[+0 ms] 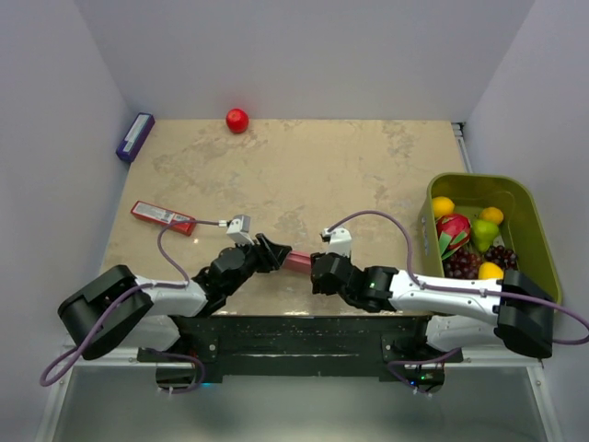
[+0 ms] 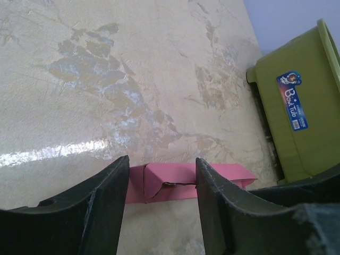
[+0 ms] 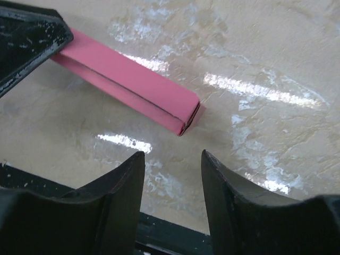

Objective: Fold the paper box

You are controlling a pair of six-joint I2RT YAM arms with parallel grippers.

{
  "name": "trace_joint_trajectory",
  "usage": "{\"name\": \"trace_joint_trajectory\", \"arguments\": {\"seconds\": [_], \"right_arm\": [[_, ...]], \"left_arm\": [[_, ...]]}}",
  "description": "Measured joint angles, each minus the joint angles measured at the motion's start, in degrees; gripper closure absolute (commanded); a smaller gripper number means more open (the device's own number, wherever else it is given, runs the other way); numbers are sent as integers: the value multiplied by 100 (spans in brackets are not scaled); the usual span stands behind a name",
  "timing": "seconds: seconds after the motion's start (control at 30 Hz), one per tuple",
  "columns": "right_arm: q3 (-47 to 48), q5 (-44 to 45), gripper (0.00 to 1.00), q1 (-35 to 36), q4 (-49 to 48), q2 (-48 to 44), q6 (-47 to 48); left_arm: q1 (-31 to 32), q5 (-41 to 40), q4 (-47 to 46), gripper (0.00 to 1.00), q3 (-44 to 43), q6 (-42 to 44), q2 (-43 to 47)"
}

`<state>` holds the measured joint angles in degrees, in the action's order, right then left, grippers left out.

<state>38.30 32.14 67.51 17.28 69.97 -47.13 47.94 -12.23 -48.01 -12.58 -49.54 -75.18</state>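
- Pink card of the paper box (image 1: 296, 261) is lying on the counter (image 1: 304, 175) near its front edge, sitting between the two grippers in the top view.
- Only the left wrist view is showing the box's left end, where a flap is standing partly open. The left gripper (image 2: 162, 164) is holding that end between its fingers, with the box lying crosswise and partly hidden behind both.
- Only the right wrist view is showing the opposite end, lying flat with a dark line along its edge. The right gripper (image 3: 171, 156) is holding its fingers apart, hovering short of that end without touching it, while a black finger of the other arm is covering the box's far end.
- Beige marbled stone is catching glare in both wrist views, and pale walls are enclosing the counter on three sides.
- A purple box (image 1: 135, 136) is lying at the far left corner, a narrow red packet (image 1: 163, 216) near the left edge, and a red ball (image 1: 237, 120) by the back wall.
- A green bin (image 1: 480, 179) is sitting at the right edge, holding dark grapes (image 1: 469, 262), a green pear (image 1: 485, 232), a red fruit (image 1: 453, 226) and yellow-orange pieces. Only the left wrist view is showing the blue label (image 2: 291, 101) on its side.
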Motion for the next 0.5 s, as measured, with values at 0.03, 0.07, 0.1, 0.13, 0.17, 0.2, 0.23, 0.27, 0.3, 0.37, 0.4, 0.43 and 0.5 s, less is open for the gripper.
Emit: {"name": "trace_joint_trajectory", "arguments": {"seconds": [0.03, 0.07, 0.1, 0.13, 0.17, 0.2, 0.23, 0.27, 0.3, 0.37, 0.4, 0.43, 0.5], "right_arm": [[0, -109, 36, 4, 46, -20, 9], [0, -273, 34, 4, 122, -90, 9], [0, -337, 32, 4, 146, -131, 2], [0, -415, 29, 4, 168, -216, 4], [0, -483, 28, 2, 168, -304, -9], [0, -546, 27, 0, 166, -428, -22], [0, -627, 27, -9, 153, -566, -28], [0, -697, 27, -66, 129, -704, -33], [0, -839, 27, -160, 98, -835, -39], [-35, -1134, 28, -496, -61, -1051, -44], [-90, -1355, 28, -807, -216, -1165, -44], [-153, -1478, 28, -1029, -337, -1237, -46], [-348, -1725, 28, -1491, -575, -1373, -92]], "left_arm": [[-2, 4, -44, 53, 0, 0, -28], [-2, 7, -76, 53, 2, 0, -52], [-2, 9, -107, 53, 2, 0, -74], [-4, 9, -127, 53, 4, 0, -87], [-4, 11, -144, 53, 9, 0, -96], [-4, 11, -166, 54, 15, 0, -105], [-7, 11, -190, 54, 22, 0, -116], [-11, 13, -212, 54, 24, 0, -129], [-20, 17, -238, 54, 28, 0, -144], [-20, 31, -310, 54, 48, 2, -177], [-20, 33, -350, 55, 61, 2, -190], [-24, 39, -387, 55, 74, 0, -201], [-26, 50, -437, 55, 98, 2, -212]]}}
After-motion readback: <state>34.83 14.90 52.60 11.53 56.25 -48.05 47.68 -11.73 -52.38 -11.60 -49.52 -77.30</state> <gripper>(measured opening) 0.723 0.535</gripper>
